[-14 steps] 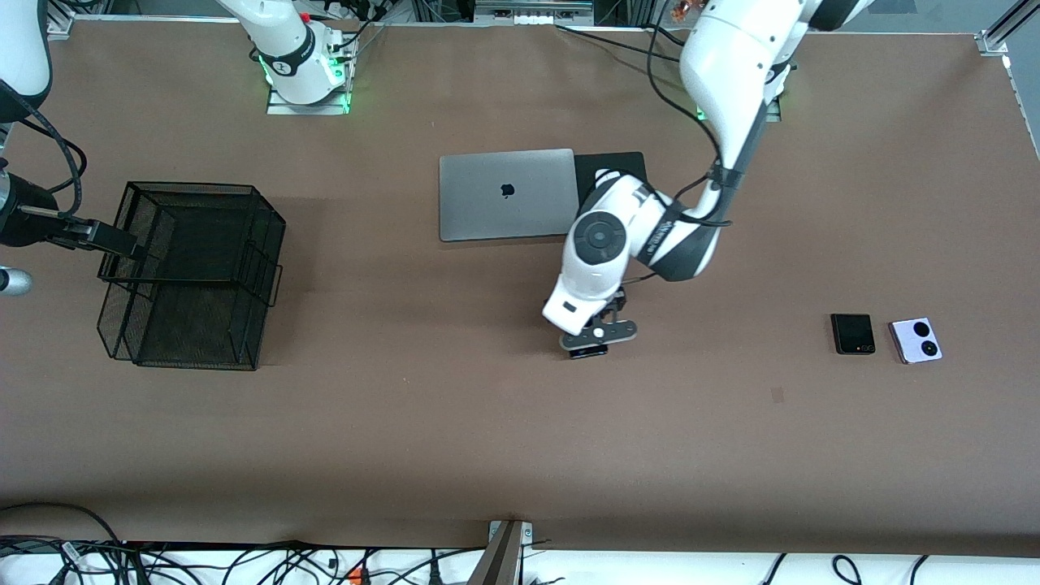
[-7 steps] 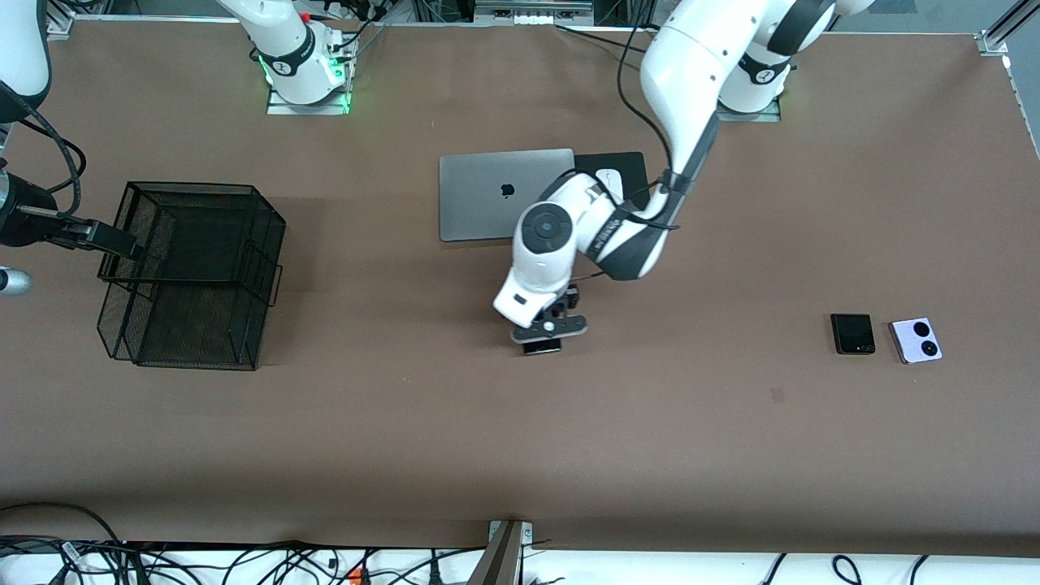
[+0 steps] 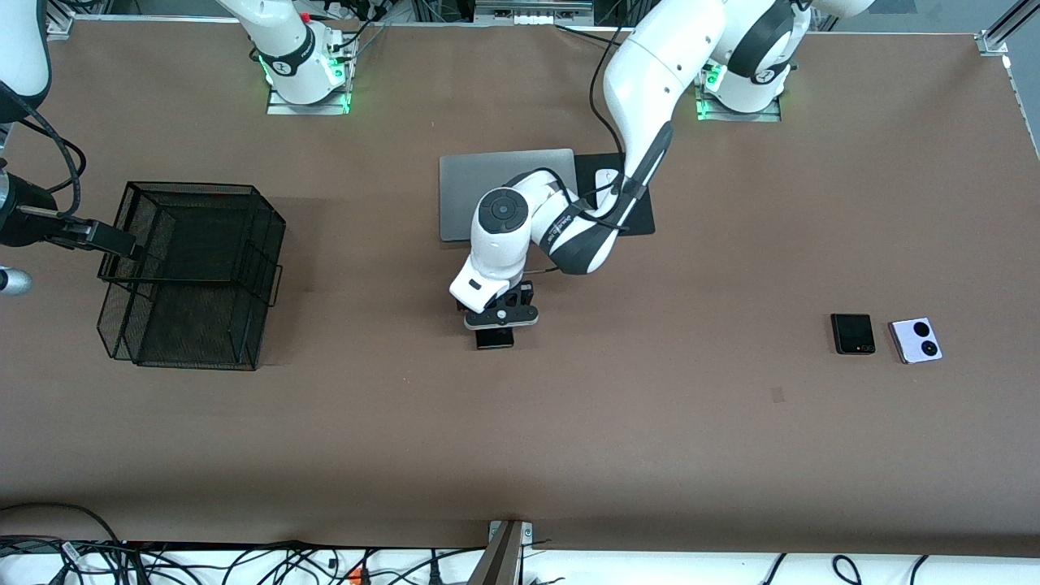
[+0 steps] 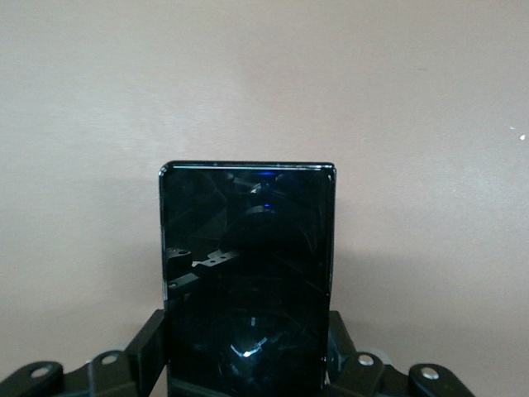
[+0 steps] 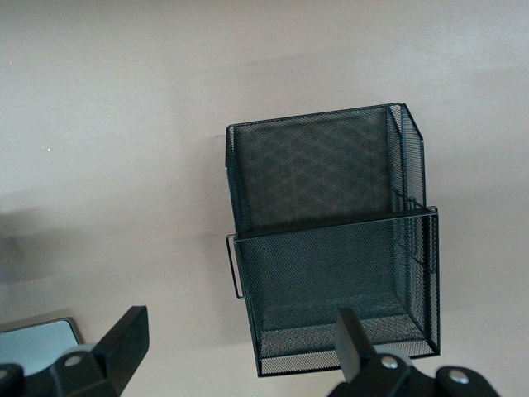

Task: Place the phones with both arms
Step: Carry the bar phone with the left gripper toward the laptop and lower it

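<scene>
Laptop point(image 3: 487, 191) beside mouse point(image 3: 605, 180) on pad point(image 3: 638, 195), mesh basket point(image 3: 195, 276) toward right arm's end, two phones point(image 3: 852, 334) side by side.

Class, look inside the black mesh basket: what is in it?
The mesh basket shows only its own bare mesh floor and walls, no phone. The right gripper, open above, covers one corner.

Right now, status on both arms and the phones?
Left gripper shut on long black phone, airborne mid-table. Right gripper open, waiting above mesh basket. Two small phones on table. Nothing in the way.
</scene>
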You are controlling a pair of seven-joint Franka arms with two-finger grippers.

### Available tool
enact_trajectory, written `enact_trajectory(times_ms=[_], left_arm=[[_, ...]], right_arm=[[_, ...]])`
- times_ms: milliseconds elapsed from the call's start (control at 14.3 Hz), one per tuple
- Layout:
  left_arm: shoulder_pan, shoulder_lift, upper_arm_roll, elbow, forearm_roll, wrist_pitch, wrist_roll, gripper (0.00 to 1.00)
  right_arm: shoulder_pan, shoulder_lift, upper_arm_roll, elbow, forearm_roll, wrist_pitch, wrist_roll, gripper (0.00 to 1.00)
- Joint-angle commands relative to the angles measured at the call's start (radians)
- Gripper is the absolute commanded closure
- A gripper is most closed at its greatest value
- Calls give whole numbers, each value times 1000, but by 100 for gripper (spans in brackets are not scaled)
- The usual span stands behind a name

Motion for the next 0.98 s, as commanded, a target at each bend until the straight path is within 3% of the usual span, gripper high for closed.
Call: enact_trajectory(times_ms=[0, 280, 350, 490, 630, 770, 910], left_arm=[[-10, 50, 23, 59, -18, 33, -5, 79], [0, 64, 28, 57, -18, 61, -5, 78], [1, 66, 28, 56, -16, 62, -5, 73], [4, 72, 29, 56, -16, 62, -5, 38], [9, 80, 29, 56, -15, 64, -3, 13], [9, 83, 31, 48, -13, 85, -3, 0], [9, 86, 31, 45, -12, 91, -6, 0]], right_arm=[[-4, -6, -1, 1, 21, -10, 11, 0], [-4, -6, -1, 1, 21, -10, 11, 0], [-4, -4, -1, 1, 21, -12, 11, 0], [-4, -4, -1, 1, 21, -12, 11, 0], [-4, -4, -1, 1, 21, -12, 11, 0], [-4, -4, -1, 1, 21, -12, 11, 0], [-4, -6, -1, 1, 21, -12, 11, 0]])
